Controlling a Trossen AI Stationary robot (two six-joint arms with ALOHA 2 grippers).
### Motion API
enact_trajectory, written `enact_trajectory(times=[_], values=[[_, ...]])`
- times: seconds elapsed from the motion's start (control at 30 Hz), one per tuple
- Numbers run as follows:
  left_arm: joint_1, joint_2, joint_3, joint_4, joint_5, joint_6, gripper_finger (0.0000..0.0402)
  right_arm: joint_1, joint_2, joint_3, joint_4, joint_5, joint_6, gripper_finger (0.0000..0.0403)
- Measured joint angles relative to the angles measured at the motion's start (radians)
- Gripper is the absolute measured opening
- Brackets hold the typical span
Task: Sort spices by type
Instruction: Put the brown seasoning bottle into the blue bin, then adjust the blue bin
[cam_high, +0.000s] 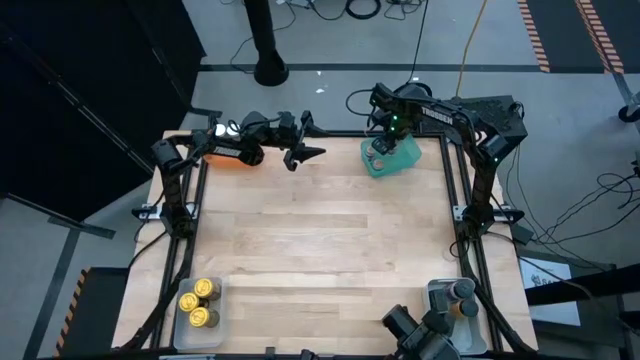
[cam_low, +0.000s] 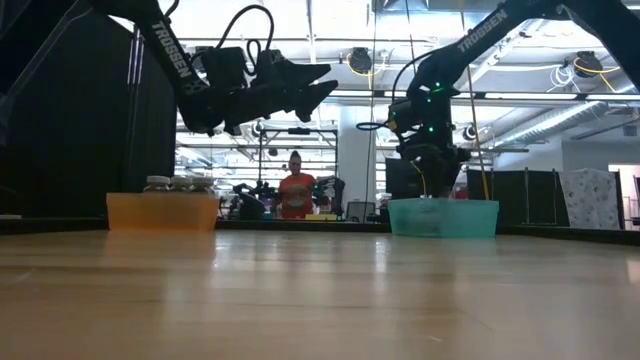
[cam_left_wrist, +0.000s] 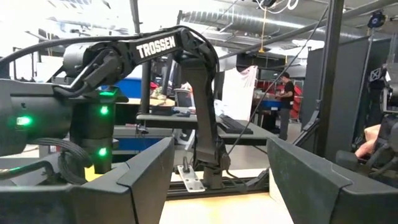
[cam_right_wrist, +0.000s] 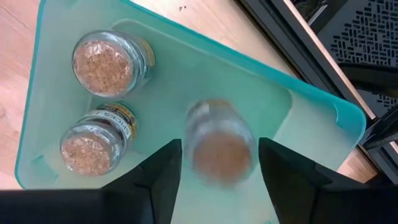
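Observation:
My right gripper (cam_right_wrist: 219, 163) points down over the teal tray (cam_right_wrist: 186, 68) at the table's far right, its fingers open. A third brownish spice jar (cam_right_wrist: 219, 134) shows blurred below and between the fingertips, apart from them. Two brownish spice jars (cam_right_wrist: 106, 62) (cam_right_wrist: 90, 146) rest in the same tray. My left gripper (cam_high: 305, 152) hangs open and empty in the air at the far middle, well to the right of the orange tray (cam_low: 160, 212), which holds pale-topped jars (cam_low: 172, 184).
A clear tray (cam_high: 182, 322) at the near left corner holds three gold-topped jars (cam_high: 200, 305). Another clear tray (cam_high: 440, 290) at the near right holds dark jars (cam_high: 462, 292). Bare wood (cam_high: 320, 240) spans the table's middle. A person in red (cam_low: 296, 190) stands in the room behind.

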Motion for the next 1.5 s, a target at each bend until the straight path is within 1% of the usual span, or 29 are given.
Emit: enact_trajectory(times=[0.23, 0.33, 0.47, 0.6, 0.67, 0.73, 0.9, 0.93, 1.07, 1.13, 1.17, 1.27, 1.37, 1.47, 1.5], values=[[0.000, 0.000, 0.000, 0.000, 0.005, 0.000, 0.0265, 0.000, 0.000, 0.000, -0.001, 0.000, -0.009, 0.0241], [0.000, 0.000, 0.000, 0.000, 0.005, 0.000, 0.0265, 0.001, -0.013, 0.000, 0.005, 0.002, -0.010, 0.0255], [0.000, 0.000, 0.000, 0.000, 0.005, -0.002, 0.0265, 0.027, -0.081, -0.001, 0.073, 0.003, 0.019, 0.0259], [-0.001, -0.009, -0.001, 0.010, 0.005, -0.048, 0.0265, 0.120, -0.123, -0.001, 0.176, -0.041, 0.012, 0.0249], [-0.001, -0.033, -0.001, 0.012, 0.005, -0.053, 0.0265, 0.181, -0.126, 0.000, 0.225, -0.063, -0.007, 0.0236], [-0.001, -0.065, -0.001, 0.013, 0.012, -0.054, 0.0265, 0.238, -0.114, 0.000, 0.249, -0.063, -0.016, 0.0215], [-0.001, -0.157, -0.001, 0.010, 0.088, -0.079, 0.0265, 0.324, -0.049, 0.000, 0.310, -0.047, -0.025, 0.0135], [0.000, -0.178, -0.001, 0.006, 0.102, -0.081, 0.0265, 0.332, -0.038, 0.000, 0.326, -0.025, -0.026, 0.0117], [0.000, -0.251, -0.008, 0.001, 0.162, -0.087, 0.0265, 0.341, -0.005, 0.000, 0.338, 0.127, -0.030, 0.0043], [0.000, -0.285, -0.021, 0.007, 0.174, -0.084, 0.0265, 0.326, 0.002, 0.000, 0.344, 0.144, -0.030, 0.0013], [0.002, -0.305, -0.031, 0.007, 0.183, -0.080, 0.0265, 0.318, 0.003, 0.000, 0.344, 0.143, -0.030, 0.0007], [0.016, -0.366, -0.055, 0.011, 0.190, -0.072, 0.0265, 0.295, 0.006, 0.000, 0.371, 0.104, -0.034, 0.0011], [0.036, -0.430, -0.078, 0.014, 0.189, -0.072, 0.0265, 0.278, 0.015, -0.001, 0.375, 0.091, -0.034, 0.0007], [0.062, -0.490, -0.103, 0.010, 0.188, -0.077, 0.0265, 0.269, 0.042, 0.002, 0.381, 0.013, -0.039, 0.0002], [0.071, -0.508, -0.109, 0.010, 0.189, -0.078, 0.0265, 0.268, 0.051, 0.001, 0.366, 0.004, -0.042, 0.0003]])
